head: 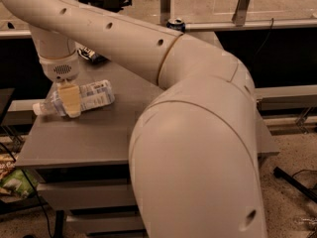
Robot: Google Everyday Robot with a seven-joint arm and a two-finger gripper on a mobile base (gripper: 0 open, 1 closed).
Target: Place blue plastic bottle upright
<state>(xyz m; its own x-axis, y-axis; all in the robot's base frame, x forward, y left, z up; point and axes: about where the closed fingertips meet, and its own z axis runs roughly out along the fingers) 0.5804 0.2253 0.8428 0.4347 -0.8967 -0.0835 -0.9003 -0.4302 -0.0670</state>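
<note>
blue plastic bottle: lying flat on bench, right under pincer | axis: crosswise to pincer, cap out one side, labelled body the other | pincer: low over middle, grip state cannot tell

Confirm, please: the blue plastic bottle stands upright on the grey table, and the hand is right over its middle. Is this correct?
Not quite. The camera view shows the blue plastic bottle lying on its side on the grey table, with its white cap pointing left in the picture; it does not stand upright. The rest holds: the hand is right over its middle.
</note>
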